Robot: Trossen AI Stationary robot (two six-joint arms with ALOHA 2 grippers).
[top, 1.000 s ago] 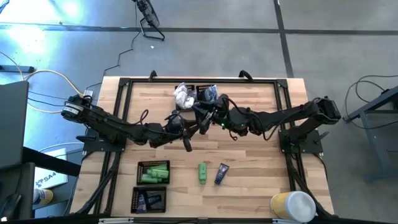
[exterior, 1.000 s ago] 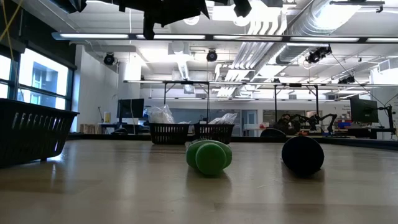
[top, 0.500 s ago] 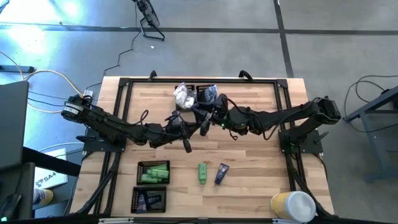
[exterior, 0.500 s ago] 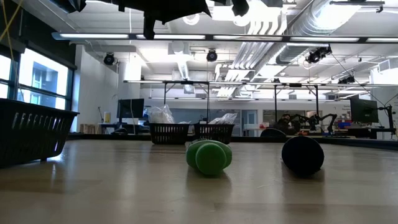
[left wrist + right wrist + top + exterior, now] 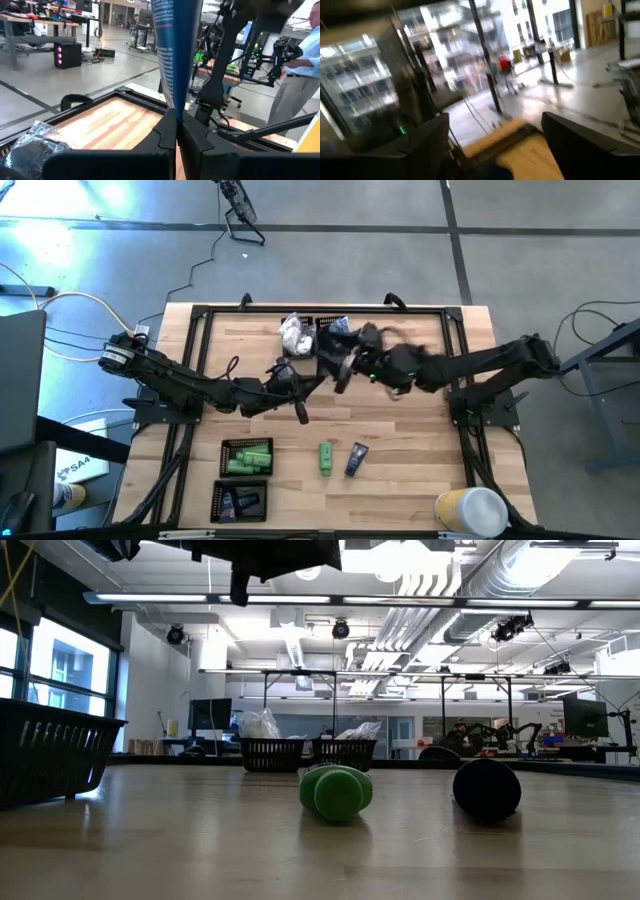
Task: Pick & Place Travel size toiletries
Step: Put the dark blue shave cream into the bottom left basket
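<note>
Item 1. Left tool (image 5: 177, 125): held above the middle of the table (image 5: 400, 435), fingers clamped together on a dark navy tube (image 5: 176, 47) with pale print. The tube stood upright out of the pinch, its flat lower end caught between the fingers.

Item 2. Right tool (image 5: 343, 370): above the far-middle of the table, just beside the left tool and apart from the navy tube; fingers (image 5: 580, 145) spread wide, nothing between them as far as the blurred wrist view allowed.

Item 3. Green tube (image 5: 326, 458) and a second navy tube (image 5: 356, 459): lay side by side on the near-middle of the table, well apart from both tools.

Item 4. Two black mesh trays at the near-left: one (image 5: 247, 457) held green tubes, the other (image 5: 240, 500) navy tubes.

Item 5. Far-edge trays: white crinkly packets (image 5: 294, 332) in one, dark pieces in clear bags (image 5: 333, 330) in the next, close behind the right tool.

Item 6. Person (image 5: 295, 75) stood in the room beyond the table.
</note>
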